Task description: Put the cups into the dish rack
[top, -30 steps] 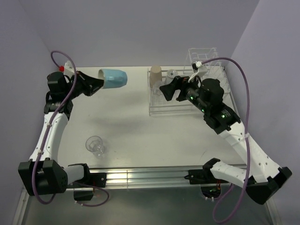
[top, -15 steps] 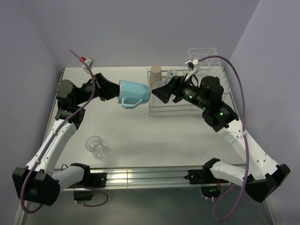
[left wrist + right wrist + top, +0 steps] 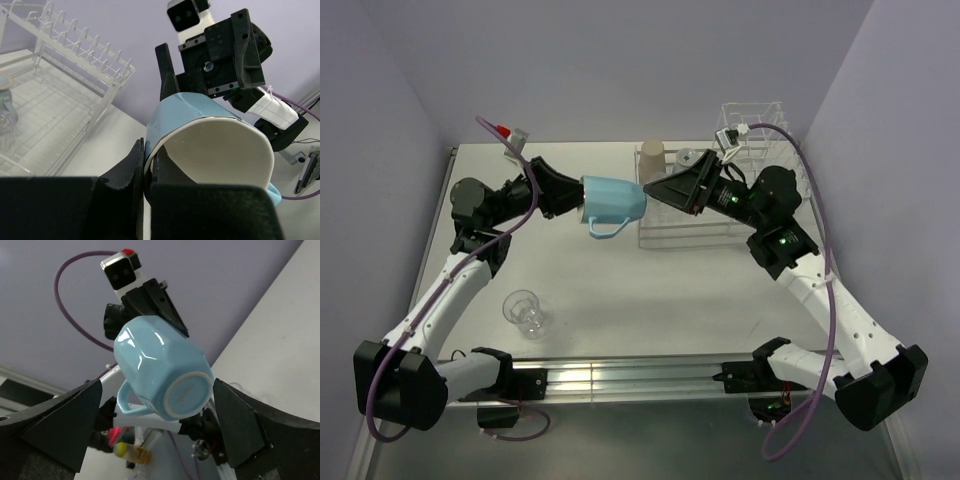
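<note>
The light blue handled mug [image 3: 615, 200] hangs on its side in mid-air, just left of the white wire dish rack [image 3: 760, 215]. My left gripper [image 3: 582, 198] is shut on its rim, one finger inside and one outside [image 3: 146, 165]. My right gripper [image 3: 649, 192] is open, with a finger on each side of the mug's base [image 3: 186, 394] and a gap to each. A tan paper cup [image 3: 651, 160] stands in the rack's far-left corner, with a small pale cup [image 3: 687, 157] beside it. One clear tumbler [image 3: 525, 310] stands on the table at front left.
The rack's tall plate dividers [image 3: 753, 118] rise at its far right end and also show in the left wrist view [image 3: 85, 47]. The rack's low grid [image 3: 45, 125] holds a glassy cup at its left edge [image 3: 6, 117]. The table's near edge is a metal rail [image 3: 620, 380].
My left arm swung the mug right, from the far left of the table to the rack's left side. My right gripper moved left to meet it, and its open fingers now flank the mug's base.
</note>
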`<state>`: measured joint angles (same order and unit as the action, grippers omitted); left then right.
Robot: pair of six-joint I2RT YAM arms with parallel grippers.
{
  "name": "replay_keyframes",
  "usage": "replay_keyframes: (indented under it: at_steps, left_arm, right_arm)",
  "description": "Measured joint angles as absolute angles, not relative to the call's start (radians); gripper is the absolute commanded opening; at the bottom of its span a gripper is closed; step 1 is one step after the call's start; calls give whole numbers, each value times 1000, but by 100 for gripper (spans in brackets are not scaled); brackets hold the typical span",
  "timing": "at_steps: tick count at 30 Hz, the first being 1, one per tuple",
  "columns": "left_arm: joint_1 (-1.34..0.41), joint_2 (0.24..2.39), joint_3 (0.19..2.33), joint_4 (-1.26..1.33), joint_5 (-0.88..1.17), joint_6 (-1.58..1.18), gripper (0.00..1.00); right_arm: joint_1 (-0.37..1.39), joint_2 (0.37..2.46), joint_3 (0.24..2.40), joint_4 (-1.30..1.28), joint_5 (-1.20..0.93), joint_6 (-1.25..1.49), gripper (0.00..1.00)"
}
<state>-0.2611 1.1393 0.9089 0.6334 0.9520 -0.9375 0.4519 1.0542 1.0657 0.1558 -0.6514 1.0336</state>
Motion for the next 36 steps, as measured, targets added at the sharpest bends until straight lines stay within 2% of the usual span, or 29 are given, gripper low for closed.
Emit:
replay_keyframes:
  at_steps: [8,17,36]
  left_arm:
    - [-287,1189,909,762,944,-964,0]
    - [-320,1237,909,867,926,-992,0]
    - [-355,1281,922,898,918,-1002,0]
  right_arm:
    - [451,1091,940,414,-733,1256,100]
    - [454,1151,910,588,-753,1413,100]
    - [502,1159,908,568,-750,1393,99]
